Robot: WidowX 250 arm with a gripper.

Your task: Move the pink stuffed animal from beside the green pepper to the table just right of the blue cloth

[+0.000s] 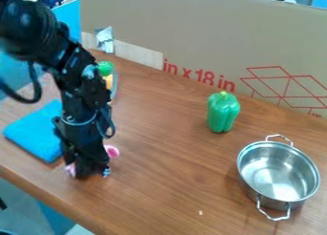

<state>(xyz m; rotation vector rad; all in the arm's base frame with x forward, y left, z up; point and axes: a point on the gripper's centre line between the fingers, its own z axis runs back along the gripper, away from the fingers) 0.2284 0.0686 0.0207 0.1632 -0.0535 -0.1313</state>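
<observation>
The black gripper point(88, 171) hangs low over the left part of the wooden table, close to its front edge. A pink object point(112, 151) shows at the gripper's right side, and a bit of pink also appears at its lower left; the gripper hides the part between. Whether the gripper holds it cannot be told. Left of the gripper, a folded blue cloth point(35, 131) lies flat. A green bell pepper point(223, 112) stands upright right of centre. At the lower right is a metal pot point(279, 173) with two wire handles.
Behind the arm, a green item point(104, 68) and an orange-yellow item point(108, 81) sit partly hidden near a clear container edge. A large cardboard panel point(191, 33) stands along the table's back. The table's front edge runs diagonally below the gripper.
</observation>
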